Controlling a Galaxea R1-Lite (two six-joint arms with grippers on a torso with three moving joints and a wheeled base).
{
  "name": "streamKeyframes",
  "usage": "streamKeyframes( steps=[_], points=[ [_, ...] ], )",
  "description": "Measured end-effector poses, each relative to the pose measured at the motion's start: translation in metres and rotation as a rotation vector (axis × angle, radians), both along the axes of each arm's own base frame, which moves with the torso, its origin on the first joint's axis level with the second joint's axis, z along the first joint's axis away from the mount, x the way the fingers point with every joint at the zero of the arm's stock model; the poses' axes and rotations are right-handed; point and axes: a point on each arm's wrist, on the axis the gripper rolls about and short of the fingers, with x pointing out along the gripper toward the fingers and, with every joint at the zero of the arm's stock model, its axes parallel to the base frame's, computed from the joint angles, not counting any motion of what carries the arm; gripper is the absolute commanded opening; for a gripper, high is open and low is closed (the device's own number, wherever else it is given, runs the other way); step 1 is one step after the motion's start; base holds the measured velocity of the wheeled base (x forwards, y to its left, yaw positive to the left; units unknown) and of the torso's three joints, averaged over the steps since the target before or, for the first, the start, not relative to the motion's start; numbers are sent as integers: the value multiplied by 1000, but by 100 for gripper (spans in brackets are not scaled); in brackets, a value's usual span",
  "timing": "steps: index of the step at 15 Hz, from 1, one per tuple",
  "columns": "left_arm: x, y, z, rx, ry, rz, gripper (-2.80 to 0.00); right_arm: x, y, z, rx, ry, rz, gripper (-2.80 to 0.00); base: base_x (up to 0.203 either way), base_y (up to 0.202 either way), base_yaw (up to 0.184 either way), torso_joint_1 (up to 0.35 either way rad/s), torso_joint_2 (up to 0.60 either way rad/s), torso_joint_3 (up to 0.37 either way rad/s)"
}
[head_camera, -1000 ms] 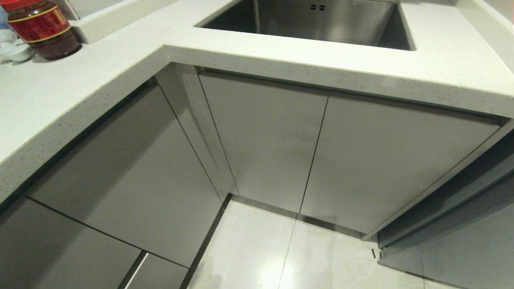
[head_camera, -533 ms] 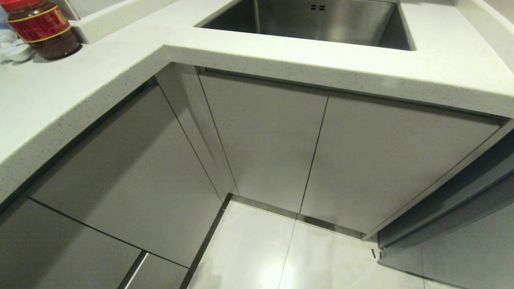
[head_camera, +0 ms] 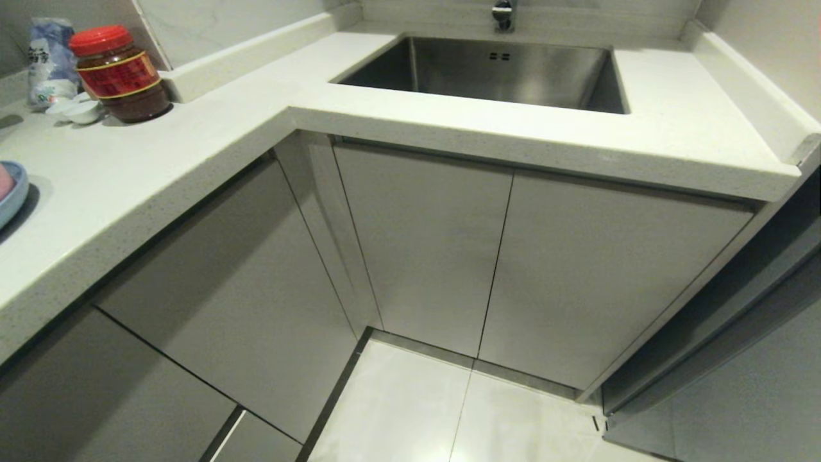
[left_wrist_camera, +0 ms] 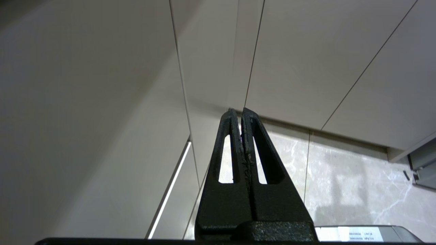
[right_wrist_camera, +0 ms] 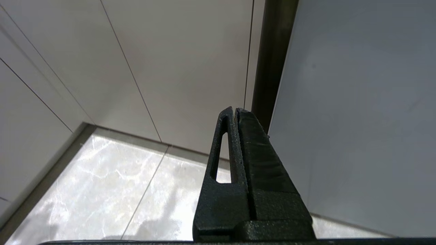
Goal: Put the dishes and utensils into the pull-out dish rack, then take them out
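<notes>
Both arms hang low by the cupboard doors.
Only the head view shows the blue plate (head_camera: 9, 192) on the surface (head_camera: 128, 167); wrist views show left end effector (left_wrist_camera: 237, 110) and right end effector (right_wrist_camera: 235, 109) pressed together, empty.

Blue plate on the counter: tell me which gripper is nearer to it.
Left, probably. The blue plate lies on the counter at the robot's far left; the left gripper hangs shut low before the cabinet doors, the right gripper likewise further right.
</notes>
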Motion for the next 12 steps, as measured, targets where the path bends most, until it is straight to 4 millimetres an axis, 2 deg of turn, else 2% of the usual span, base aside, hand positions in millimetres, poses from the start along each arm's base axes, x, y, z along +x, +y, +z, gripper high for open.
streamKeyframes(
  steps=[12],
  points=[
    [0, 0, 0, -5, -1, 1, -280, 0, 0, 0, 0, 0, 0, -280, 0, 0, 0, 3, 2, 205]
  ],
)
